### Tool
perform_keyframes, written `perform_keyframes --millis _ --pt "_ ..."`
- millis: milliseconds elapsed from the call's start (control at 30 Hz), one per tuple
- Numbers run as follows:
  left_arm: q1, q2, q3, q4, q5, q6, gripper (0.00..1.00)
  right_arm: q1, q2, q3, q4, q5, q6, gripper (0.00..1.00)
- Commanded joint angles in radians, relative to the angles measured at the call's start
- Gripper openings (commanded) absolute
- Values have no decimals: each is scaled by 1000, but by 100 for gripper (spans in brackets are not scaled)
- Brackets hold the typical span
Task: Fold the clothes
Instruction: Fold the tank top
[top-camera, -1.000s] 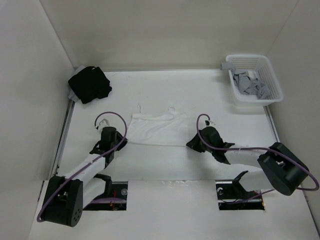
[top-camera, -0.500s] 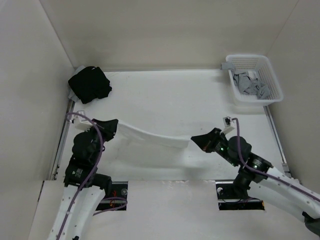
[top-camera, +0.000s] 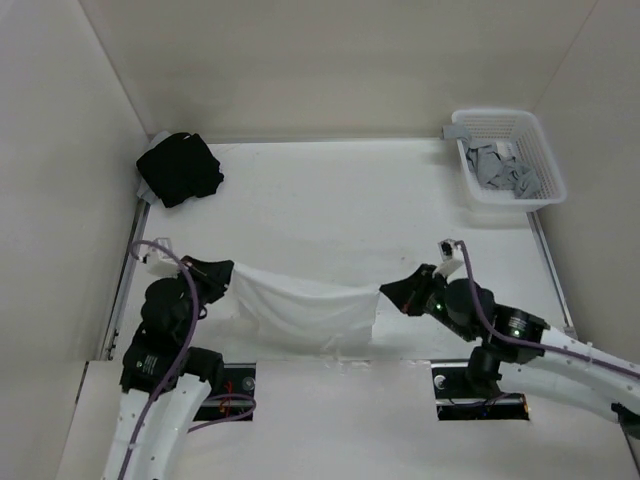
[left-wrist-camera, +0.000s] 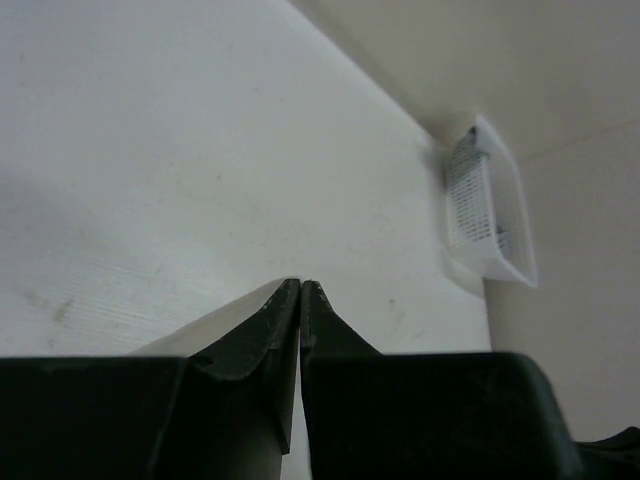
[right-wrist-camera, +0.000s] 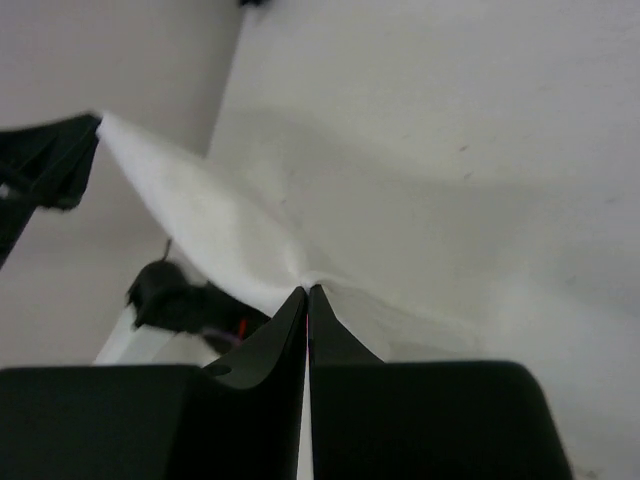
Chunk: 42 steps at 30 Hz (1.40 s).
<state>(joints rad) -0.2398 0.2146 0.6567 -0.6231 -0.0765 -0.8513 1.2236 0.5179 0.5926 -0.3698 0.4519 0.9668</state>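
Observation:
The clothes (top-camera: 305, 310), a thin white garment, hang off the table as a sagging sheet stretched between my two grippers near the table's front edge. My left gripper (top-camera: 225, 272) is shut on its left top corner, and my right gripper (top-camera: 385, 292) is shut on its right top corner. In the right wrist view the clothes (right-wrist-camera: 215, 225) bunch into the shut tips of the right gripper (right-wrist-camera: 308, 288) and run away to the far black left gripper (right-wrist-camera: 50, 160). In the left wrist view the left gripper (left-wrist-camera: 300, 284) has its jaws pressed together, with part of the fabric showing beside their tips.
A black cloth bundle (top-camera: 178, 168) lies at the back left corner. A white plastic basket (top-camera: 508, 158) holding grey garments (top-camera: 500, 170) stands at the back right, and the basket (left-wrist-camera: 485, 210) also shows in the left wrist view. Walls enclose the table on three sides.
The clothes lay flat on the table a second ago. Both grippers have since risen and drawn back toward the front edge, lifting the clothes so they hang between them.

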Motion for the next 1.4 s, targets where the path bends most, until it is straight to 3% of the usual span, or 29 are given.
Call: perform_keyframes --millis 0,100,200,300,400,567,667,900,1233,1367 --pt "12 106 -97 107 -23 29 2 -240 108 -39 134 -163 -69 4" --pt "20 286 -150 325 -43 34 2 -542 282 -71 340 -448 -115 3" --pt "21 545 -148 586 -80 20 2 -735 489 -38 497 -573 -149 4" --pt "24 837 -54 776 -106 27 2 -837 695 53 577 -631 -175 4" --pt "41 1053 42 865 -106 25 2 -902 877 162 618 -673 -192 4" --pt "89 1288 168 928 -60 -5 2 -973 1068 302 637 -708 -194 4" --pt "86 1278 140 951 -29 -28 2 -979 1073 296 640 -710 -195 5" --pt "70 1083 -93 1020 -6 -34 3 -973 966 119 704 -691 -183 5" --pt "87 893 -322 1002 38 -35 4 -849 817 -122 697 -611 -158 6" --pt "96 859 -388 978 52 -32 9 -803 821 -174 677 -572 -145 10"
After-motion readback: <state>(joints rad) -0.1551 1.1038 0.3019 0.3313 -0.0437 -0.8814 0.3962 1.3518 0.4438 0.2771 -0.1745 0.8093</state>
